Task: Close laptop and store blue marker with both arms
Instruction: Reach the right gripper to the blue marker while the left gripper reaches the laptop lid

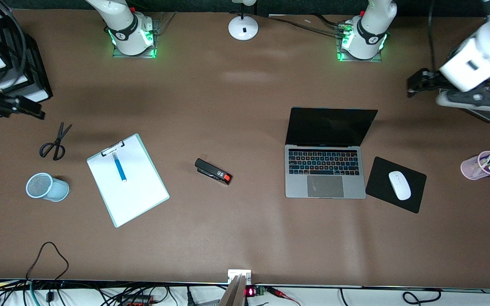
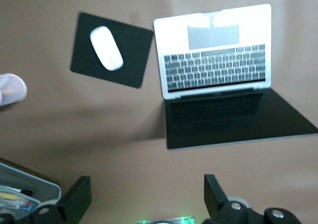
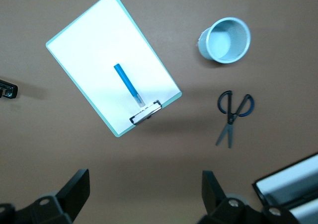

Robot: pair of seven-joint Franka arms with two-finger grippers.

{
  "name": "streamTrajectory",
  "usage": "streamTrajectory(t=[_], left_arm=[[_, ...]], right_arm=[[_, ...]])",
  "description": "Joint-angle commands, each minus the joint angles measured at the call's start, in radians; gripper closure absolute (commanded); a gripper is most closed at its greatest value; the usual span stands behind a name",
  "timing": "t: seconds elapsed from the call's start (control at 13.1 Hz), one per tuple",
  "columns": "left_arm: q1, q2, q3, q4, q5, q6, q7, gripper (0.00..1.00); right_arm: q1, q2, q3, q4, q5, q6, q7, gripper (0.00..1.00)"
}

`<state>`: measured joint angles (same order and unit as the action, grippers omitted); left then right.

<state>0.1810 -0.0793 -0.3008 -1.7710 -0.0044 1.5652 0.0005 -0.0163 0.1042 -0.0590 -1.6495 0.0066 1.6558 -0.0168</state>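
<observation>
Well apart: blue marker (image 3: 129,90) on clipboard (image 3: 89,45), right hand (image 3: 141,196) above.

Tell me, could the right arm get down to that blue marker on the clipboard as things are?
Probably yes. The blue marker lies in the open on the clipboard, nothing on top of it. The right pincer hangs above with its fingers spread wide and holding nothing; scissors and mesh cup sit off to one side.
</observation>
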Motion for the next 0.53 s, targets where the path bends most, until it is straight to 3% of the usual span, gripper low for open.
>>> streamTrajectory(t=[0.0,0.23,0.46], left_arm=[[0.006,-0.013,-0.040,-0.073,-0.014,-0.005,-0.052,0.00],[0.006,-0.020,-0.092,-0.163,-0.014,0.004,-0.100,0.00],[0.006,-0.023,-0.173,-0.264,-0.014,0.039,-0.239,0.00]], right_arm=[[0.015,0.069,0.005,0.017,0.020,0.022,0.005,0.00],[0.058,0.155,0.005,0.045,0.018,0.038,0.005,0.00],[0.108,0.235,0.005,0.047,0.012,0.154,0.003,0.00]])
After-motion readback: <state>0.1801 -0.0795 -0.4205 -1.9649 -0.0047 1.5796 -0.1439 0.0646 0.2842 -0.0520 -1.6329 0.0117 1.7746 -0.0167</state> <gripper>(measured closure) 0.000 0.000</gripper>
